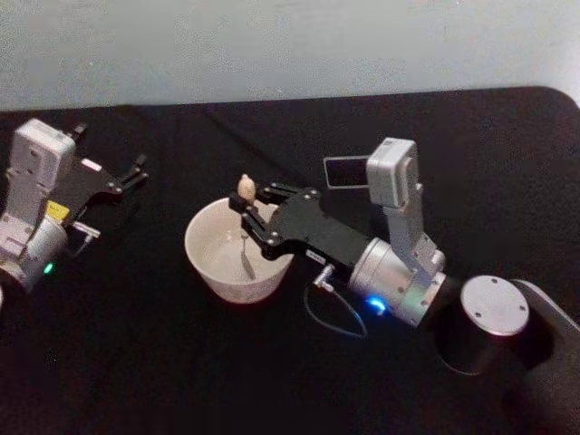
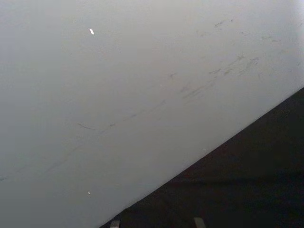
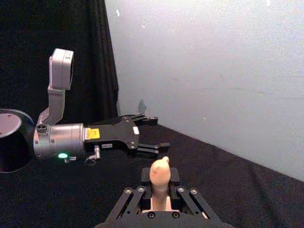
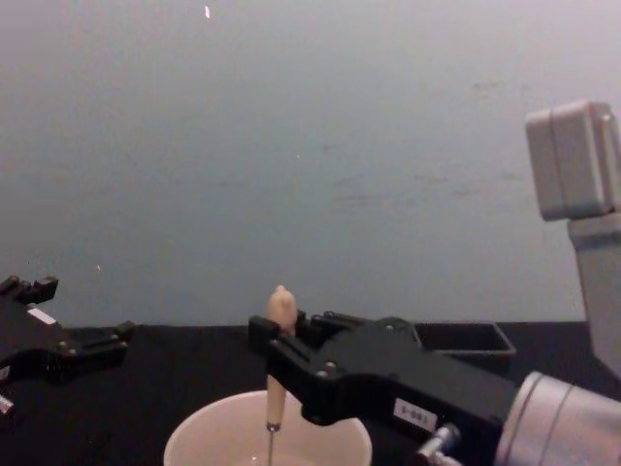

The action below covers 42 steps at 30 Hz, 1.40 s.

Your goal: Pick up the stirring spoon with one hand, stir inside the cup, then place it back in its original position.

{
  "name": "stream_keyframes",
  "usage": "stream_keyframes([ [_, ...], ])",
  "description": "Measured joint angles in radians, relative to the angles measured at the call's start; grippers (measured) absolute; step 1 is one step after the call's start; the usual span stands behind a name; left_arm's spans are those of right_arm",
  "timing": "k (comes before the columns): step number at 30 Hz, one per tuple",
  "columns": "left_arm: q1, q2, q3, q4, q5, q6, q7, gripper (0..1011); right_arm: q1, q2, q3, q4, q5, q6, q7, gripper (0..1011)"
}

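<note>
Black tabletop (image 1: 163,362) carries everything. Right tool (image 1: 245,213) hangs over the cup (image 1: 210,272), clenched on the spoon (image 1: 245,188) at its pale handle. The metal shaft points down inside the cup, tip near the bottom. Left tool (image 3: 156,133) is parked well off to the left, jaws apart. Stirring looks like the step in hand. It is best done in small circles, shaft upright and off the thin rim, grip firm so the handle doesn't twist. A knock on the wall could tip the cup.
</note>
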Motion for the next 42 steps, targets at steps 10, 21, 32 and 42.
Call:
stream_keyframes([
  [10, 0.000, 0.000, 0.000, 0.000, 0.000, 0.000, 0.000, 1001, 0.033, -0.035, -0.024, 0.045, -0.021, -0.003, -0.013, 214],
  [21, 0.000, 0.000, 0.000, 0.000, 0.000, 0.000, 0.000, 1001, 0.078, -0.077, -0.029, 0.110, -0.049, -0.015, -0.036, 214],
  [32, 0.000, 0.000, 0.000, 0.000, 0.000, 0.000, 0.000, 1001, 0.109, -0.102, 0.002, 0.162, -0.064, -0.024, -0.066, 214],
  [42, 0.000, 0.000, 0.000, 0.000, 0.000, 0.000, 0.000, 1001, 0.093, -0.084, 0.029, 0.143, -0.056, -0.017, -0.063, 214],
])
